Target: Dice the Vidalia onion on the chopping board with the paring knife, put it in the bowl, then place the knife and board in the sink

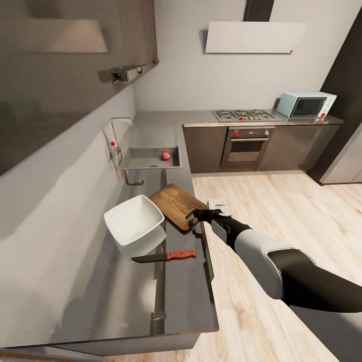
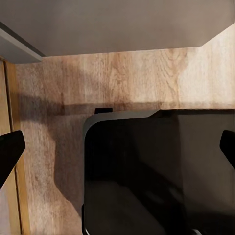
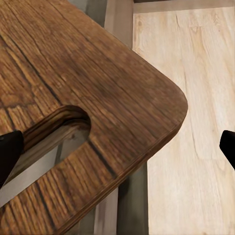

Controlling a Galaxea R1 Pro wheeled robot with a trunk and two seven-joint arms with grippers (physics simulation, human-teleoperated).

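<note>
1. On the long grey countertop (image 1: 186, 296) we see the chopping board (image 1: 176, 205), the bowl (image 1: 134, 221) and the knife (image 1: 166, 257); we can read no brand, label or writing on any of them.
2. The right gripper (image 1: 197, 215) is at the board's slotted end, at the counter's front edge. In the right wrist view its dark fingertips (image 3: 10, 152) stand wide apart on either side of the board's corner (image 3: 122, 93), clamping nothing.
3. The board is dark-brown wood with a clear grain, rounded corners and an oblong slot; its corner juts past the counter's front edge over the pale plank floor (image 3: 196, 73).
4. The bowl is white, square and shallow with rounded corners; it sits just beside the board, toward the wall, and seems to touch the board's edge.
5. The knife has an orange-red handle and a thin dark blade. It lies flat near the bowl, on the side away from the sink, its handle toward the front edge, apart from the gripper.
6. The onion (image 1: 164, 156), small, round and pinkish, lies in the steel sink (image 1: 146, 162) at the counter's far end, well apart from the gripper.
7. The left gripper's (image 2: 117, 147) dark fingertips (image 2: 9, 149) are spread apart over wood-grain floor and a black glossy part, gripping nothing.
</note>
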